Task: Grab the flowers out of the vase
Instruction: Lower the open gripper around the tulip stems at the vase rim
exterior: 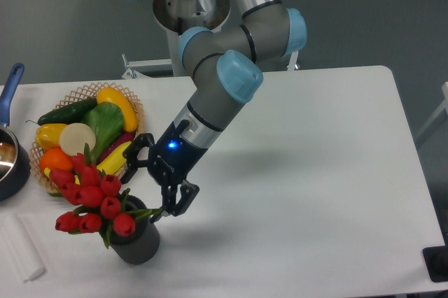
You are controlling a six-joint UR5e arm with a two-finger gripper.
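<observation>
A bunch of red tulip flowers (92,199) with green leaves stands in the small dark grey vase (138,242) near the table's front left. The bunch spreads to the left, wider than the vase. My gripper (142,189) is open and points down-left. It sits just right of the flowers, with one finger by the basket and the other (172,205) close to the vase rim. Nothing is between its fingers.
A woven basket (131,102) of toy fruit and vegetables sits behind the flowers. A dark pot with a blue handle (10,84) is at the left edge. A white roll (19,249) lies at the front left corner.
</observation>
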